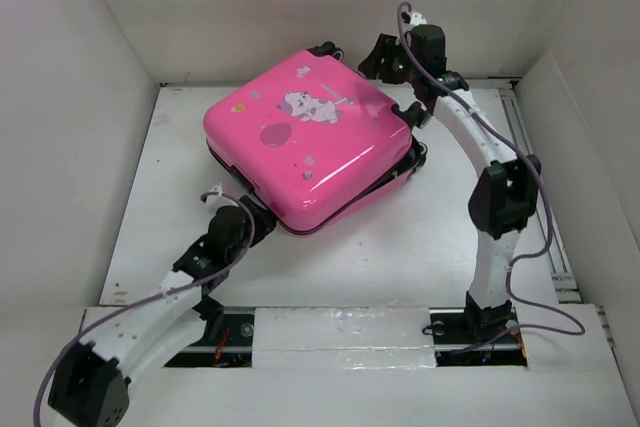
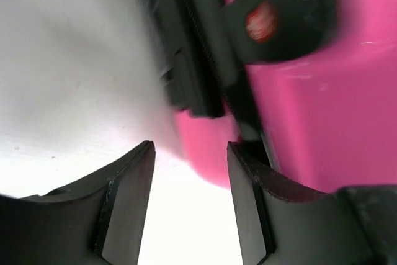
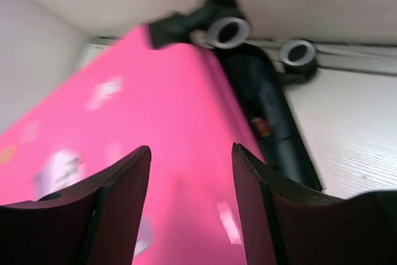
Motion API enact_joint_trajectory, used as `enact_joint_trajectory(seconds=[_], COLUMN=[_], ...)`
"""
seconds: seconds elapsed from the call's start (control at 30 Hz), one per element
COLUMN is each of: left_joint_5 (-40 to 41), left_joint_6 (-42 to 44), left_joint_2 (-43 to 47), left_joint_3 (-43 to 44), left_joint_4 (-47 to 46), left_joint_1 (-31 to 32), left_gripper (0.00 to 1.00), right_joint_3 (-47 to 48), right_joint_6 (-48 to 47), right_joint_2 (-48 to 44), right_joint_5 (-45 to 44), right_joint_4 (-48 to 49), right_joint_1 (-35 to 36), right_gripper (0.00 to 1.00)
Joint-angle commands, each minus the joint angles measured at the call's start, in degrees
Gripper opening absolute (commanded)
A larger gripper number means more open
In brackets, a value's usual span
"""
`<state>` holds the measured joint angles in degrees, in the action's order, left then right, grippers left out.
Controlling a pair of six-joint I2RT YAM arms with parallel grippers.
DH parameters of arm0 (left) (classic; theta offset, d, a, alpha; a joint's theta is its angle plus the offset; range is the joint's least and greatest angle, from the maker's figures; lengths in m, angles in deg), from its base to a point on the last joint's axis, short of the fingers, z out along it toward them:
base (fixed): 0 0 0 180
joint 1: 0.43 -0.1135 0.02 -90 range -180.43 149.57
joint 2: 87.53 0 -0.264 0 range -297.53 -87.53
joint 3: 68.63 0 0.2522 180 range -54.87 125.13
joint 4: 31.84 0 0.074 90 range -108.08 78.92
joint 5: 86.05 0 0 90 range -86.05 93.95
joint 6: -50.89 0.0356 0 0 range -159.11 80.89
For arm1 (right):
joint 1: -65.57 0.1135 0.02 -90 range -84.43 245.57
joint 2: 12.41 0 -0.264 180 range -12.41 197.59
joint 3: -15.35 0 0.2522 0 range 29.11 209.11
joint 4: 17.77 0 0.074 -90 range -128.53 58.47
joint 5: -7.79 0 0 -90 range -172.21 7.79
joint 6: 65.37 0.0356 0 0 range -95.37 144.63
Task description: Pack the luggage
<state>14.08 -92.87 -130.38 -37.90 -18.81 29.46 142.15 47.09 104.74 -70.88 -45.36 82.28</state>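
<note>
The luggage (image 1: 300, 142) is a bright-pink hard-shell suitcase with a cartoon print, lying flat with its lid on top, turned diagonally on the white table (image 1: 420, 247). A dark gap shows along its near-right edge. My left gripper (image 1: 252, 219) sits low at the suitcase's near-left corner. In the left wrist view the left gripper (image 2: 190, 147) is open with table and the luggage's pink edge showing between its fingers, and the rest of the luggage (image 2: 322, 128) lies just right of it. My right gripper (image 1: 385, 59) hovers over the far-right corner. In the right wrist view the right gripper (image 3: 191, 148) is open above the pink shell (image 3: 155, 110), holding nothing.
White walls box in the table on the left, back and right. Black suitcase wheels (image 3: 228, 30) stick out at the far edge near the back wall. A metal rail (image 1: 545, 217) runs along the table's right side. Purple cables hang from both arms.
</note>
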Motion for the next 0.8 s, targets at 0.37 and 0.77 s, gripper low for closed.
enact_joint_trajectory(seconds=[0.37, 0.77], left_joint_5=[10.7, -4.7], left_joint_6=[1.9, 2.3], left_joint_2=[2.9, -30.7], left_joint_3=[14.2, 49.6], left_joint_4=[-7.5, -11.5], left_joint_1=[-2.6, -25.5], left_gripper=[0.56, 0.66], right_joint_3=[-58.1, -80.1], right_joint_6=[3.5, 10.2], right_joint_2=[-49.4, -62.2], right_joint_5=[8.0, -10.0], right_joint_4=[23.7, 22.1], right_joint_1=[6.1, 9.9], right_gripper=[0.00, 0.00])
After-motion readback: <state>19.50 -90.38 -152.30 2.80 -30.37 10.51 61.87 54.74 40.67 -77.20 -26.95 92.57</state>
